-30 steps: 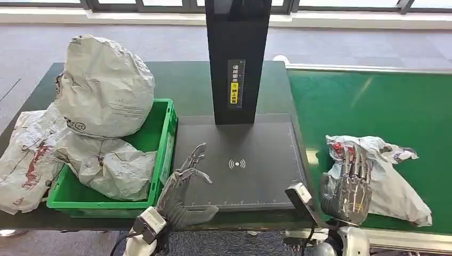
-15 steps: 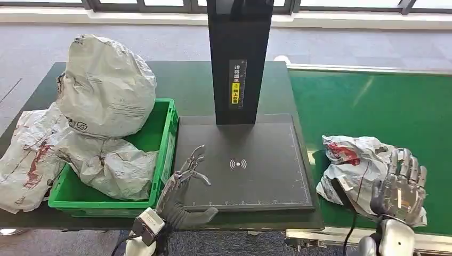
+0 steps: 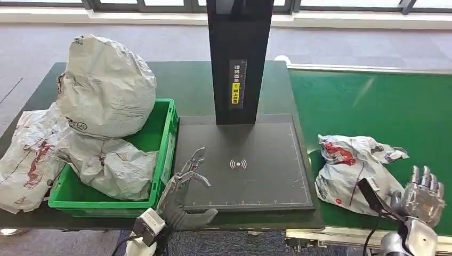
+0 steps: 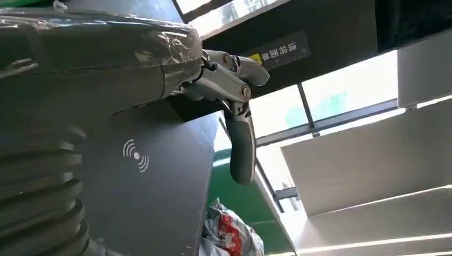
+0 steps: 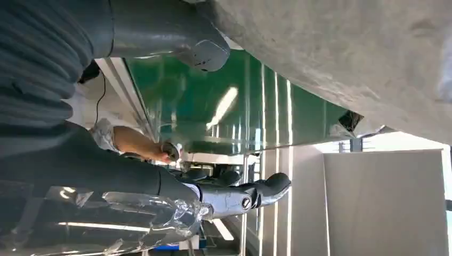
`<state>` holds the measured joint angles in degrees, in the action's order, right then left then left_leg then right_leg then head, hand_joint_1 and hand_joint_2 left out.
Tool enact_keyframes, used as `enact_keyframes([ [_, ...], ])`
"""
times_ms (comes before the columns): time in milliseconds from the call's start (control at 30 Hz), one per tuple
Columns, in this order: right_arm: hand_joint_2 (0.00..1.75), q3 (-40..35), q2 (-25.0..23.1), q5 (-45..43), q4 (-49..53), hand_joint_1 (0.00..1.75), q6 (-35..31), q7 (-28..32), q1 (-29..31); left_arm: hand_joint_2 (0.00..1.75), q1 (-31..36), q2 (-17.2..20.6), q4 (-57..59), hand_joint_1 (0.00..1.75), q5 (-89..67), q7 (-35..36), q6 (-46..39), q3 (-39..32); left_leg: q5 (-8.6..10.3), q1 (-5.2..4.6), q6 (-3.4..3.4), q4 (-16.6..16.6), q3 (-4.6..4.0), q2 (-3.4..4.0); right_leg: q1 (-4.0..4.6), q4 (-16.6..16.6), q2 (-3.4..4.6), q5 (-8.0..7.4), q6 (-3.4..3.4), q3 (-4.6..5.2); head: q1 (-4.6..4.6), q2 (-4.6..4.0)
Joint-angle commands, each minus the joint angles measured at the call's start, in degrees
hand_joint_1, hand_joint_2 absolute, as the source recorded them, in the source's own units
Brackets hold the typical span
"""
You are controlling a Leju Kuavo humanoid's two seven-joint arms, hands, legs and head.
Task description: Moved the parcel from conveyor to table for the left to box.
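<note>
The parcel (image 3: pixel 349 168), a crumpled grey bag with red print, lies on the green conveyor (image 3: pixel 384 106) close to its left edge. My right hand (image 3: pixel 424 194) stands just right of the parcel at the conveyor's near edge, with its fingers spread and nothing in them. In the right wrist view the parcel's grey side (image 5: pixel 346 53) lies close beside the thumb (image 5: pixel 208 53). My left hand (image 3: pixel 184 186) hovers over the near left corner of the black scanner plate (image 3: pixel 256 181), fingers apart and empty. The left wrist view shows the left hand's fingers (image 4: pixel 234 90) and the parcel (image 4: pixel 229 234) beyond the plate.
A green bin (image 3: pixel 165 133) left of the plate holds grey bags, one large bag (image 3: pixel 104 85) heaped on top and another (image 3: pixel 26 154) hanging over its left side. A black column (image 3: pixel 237 58) rises behind the plate. A person's hand (image 5: pixel 141 146) shows in the right wrist view.
My right hand has come off the top of the parcel and swung right toward the conveyor's near edge. The parcel now lies slightly further left. The left hand has barely moved.
</note>
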<state>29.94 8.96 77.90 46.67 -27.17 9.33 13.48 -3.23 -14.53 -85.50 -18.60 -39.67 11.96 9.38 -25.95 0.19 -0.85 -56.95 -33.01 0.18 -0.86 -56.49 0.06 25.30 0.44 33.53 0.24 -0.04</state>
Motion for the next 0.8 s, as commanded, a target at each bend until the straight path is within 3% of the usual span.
enact_keyframes([
  [33, 1.75, 2.13, -0.99, -0.27, -14.89, 0.0, 0.05, 0.49, 6.85, 1.75, 0.71, -0.07, 2.6, 0.0, -0.62, 0.77, -1.35, -2.19, 0.0, 0.05, 0.03, 0.2, 0.3, 0.13, 0.06, 0.27, 0.14, -0.07, -0.06, -0.3, 0.0, 0.02],
  [133, 1.75, 3.0, -3.81, -3.41, -19.43, 0.0, 0.8, 3.61, 9.64, 1.75, 2.03, 0.03, 4.34, 0.0, -0.33, 1.67, -1.41, -2.48, -0.01, 0.05, -0.01, 0.07, 0.15, 0.18, 0.05, 0.13, 0.18, -0.07, -0.04, -0.13, 0.0, 0.02],
  [167, 0.0, 3.18, -4.81, -4.66, -20.44, 0.0, 1.03, 5.38, 10.45, 1.75, 2.54, 0.01, 5.11, 0.0, -0.26, 1.74, -1.49, -2.58, 0.0, 0.08, -0.01, 0.1, 0.2, 0.22, 0.08, 0.18, 0.2, -0.1, -0.06, -0.18, 0.0, 0.0],
  [233, 0.0, 3.25, -7.08, -6.83, -20.79, 0.0, 1.63, 8.46, 10.63, 1.75, 3.21, -0.05, 5.81, 0.0, -0.42, 1.83, -1.77, -2.47, 0.0, 0.09, -0.02, 0.12, 0.2, 0.32, 0.09, 0.18, 0.28, -0.13, -0.07, -0.17, 0.0, 0.0],
  [267, 1.75, 3.22, -7.33, -6.87, -20.74, 0.0, 1.49, 8.51, 10.56, 1.75, 3.25, -0.07, 5.81, 0.0, -0.43, 1.84, -1.8, -2.45, 0.0, 0.08, -0.03, 0.1, 0.2, 0.34, 0.08, 0.14, 0.3, -0.11, -0.08, -0.15, 0.0, 0.02],
  [367, 1.75, 3.43, -11.04, -11.55, -19.2, 0.0, 6.91, 12.41, 9.83, 1.75, 3.55, 0.15, 6.42, 0.0, -1.49, 3.07, -2.93, -1.75, 0.0, 0.09, -0.04, 0.08, 0.19, 0.21, 0.1, 0.11, 0.18, -0.06, -0.08, -0.14, 0.0, 0.02],
  [533, 1.75, 2.49, -14.57, -27.26, -15.49, 0.0, 27.65, 23.09, 7.57, 1.75, 4.89, 0.18, 8.83, 0.0, -1.98, 3.61, -4.01, -1.2, 0.03, 0.13, -0.05, 0.1, 0.21, 0.22, 0.16, 0.12, 0.2, -0.06, -0.08, -0.17, 0.0, 0.0],
  [567, 1.75, 1.74, -15.27, -29.86, -14.4, 1.48, 29.73, 23.93, 6.62, 1.75, 5.23, 0.09, 9.12, 0.0, -1.98, 3.66, -4.14, -1.15, 0.04, 0.11, -0.07, 0.08, 0.19, 0.19, 0.12, 0.08, 0.16, -0.04, -0.06, -0.13, 0.0, 0.0],
  [600, 1.75, 0.14, -15.89, -32.44, -12.41, 1.75, 32.98, 25.88, 5.18, 1.75, 5.54, -0.07, 9.29, 0.0, -2.03, 3.81, -4.34, -1.2, 0.05, 0.13, -0.08, 0.12, 0.23, 0.17, 0.14, 0.11, 0.13, -0.04, -0.08, -0.18, 0.0, 0.02],
  [800, 1.75, -1.34, -16.26, -34.46, -10.61, 1.75, 34.03, 26.11, 4.06, 1.75, 5.34, -0.2, 8.74, 0.0, -2.11, 3.96, -4.46, -1.26, -0.01, 0.13, -0.08, 0.04, 0.23, 0.46, 0.13, 0.03, 0.36, -0.04, -0.06, -0.07, 0.0, 0.0],
])
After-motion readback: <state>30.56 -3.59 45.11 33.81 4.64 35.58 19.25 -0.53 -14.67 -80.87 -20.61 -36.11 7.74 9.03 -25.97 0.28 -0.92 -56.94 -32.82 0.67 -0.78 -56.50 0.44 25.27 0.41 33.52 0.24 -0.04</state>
